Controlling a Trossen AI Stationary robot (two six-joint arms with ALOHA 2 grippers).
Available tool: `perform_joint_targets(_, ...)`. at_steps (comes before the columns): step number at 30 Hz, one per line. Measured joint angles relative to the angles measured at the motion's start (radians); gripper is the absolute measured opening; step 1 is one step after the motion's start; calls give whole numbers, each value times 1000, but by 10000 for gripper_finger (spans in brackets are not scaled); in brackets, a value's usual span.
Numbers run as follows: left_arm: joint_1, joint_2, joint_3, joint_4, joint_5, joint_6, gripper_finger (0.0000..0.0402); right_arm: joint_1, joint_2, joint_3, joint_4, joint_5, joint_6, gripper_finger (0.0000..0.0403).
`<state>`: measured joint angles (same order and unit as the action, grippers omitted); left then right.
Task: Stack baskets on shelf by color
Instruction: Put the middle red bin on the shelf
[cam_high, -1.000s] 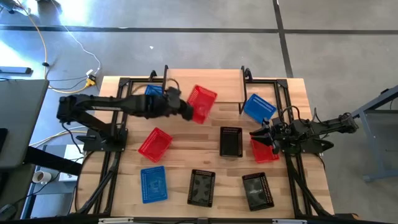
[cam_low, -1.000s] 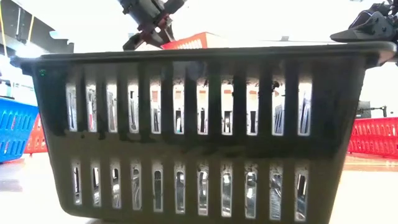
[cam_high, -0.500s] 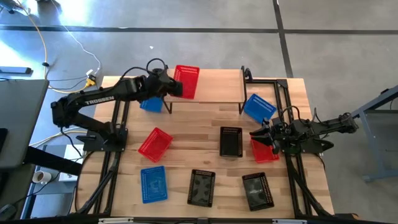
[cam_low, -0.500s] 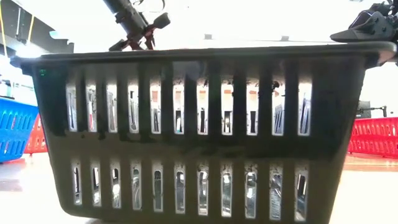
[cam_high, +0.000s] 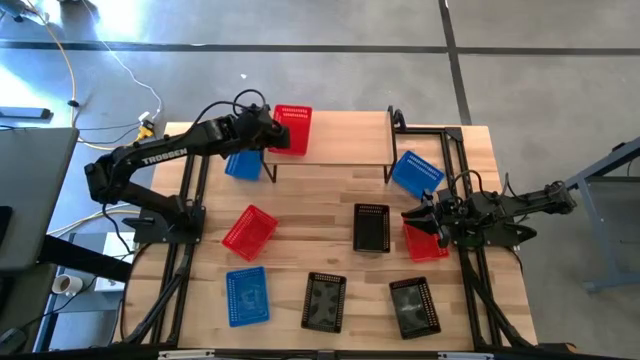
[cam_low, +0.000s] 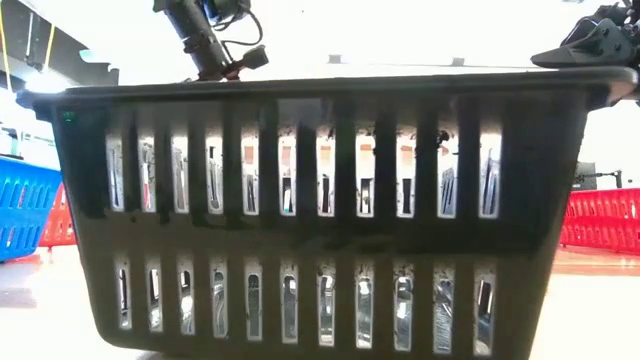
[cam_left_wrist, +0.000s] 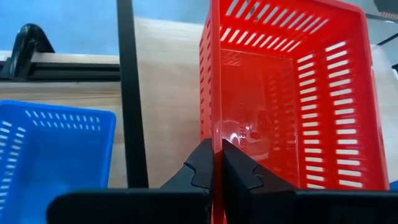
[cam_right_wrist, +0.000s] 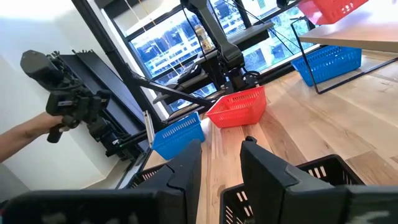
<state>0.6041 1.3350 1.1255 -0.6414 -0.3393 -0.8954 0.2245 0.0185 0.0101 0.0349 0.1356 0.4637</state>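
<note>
The surface (cam_high: 330, 205) carries the shelf (cam_high: 340, 138) at its far edge. The left end effector (cam_left_wrist: 217, 163) is clenched on the rim of 1 red basket (cam_high: 292, 128) over the shelf's left end. The right end effector (cam_right_wrist: 221, 163) waits released above a red basket (cam_high: 371, 227).
</note>
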Motion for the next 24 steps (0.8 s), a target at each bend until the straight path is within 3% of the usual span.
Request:
perform_joint_targets(19, 0, 0, 0, -43, 1, -10, 6, 0, 0, 0, 0, 0, 0, 99)
perform_joint_targets(24, 0, 0, 0, -43, 3, -16, 27, 0, 0, 0, 0, 0, 0, 99)
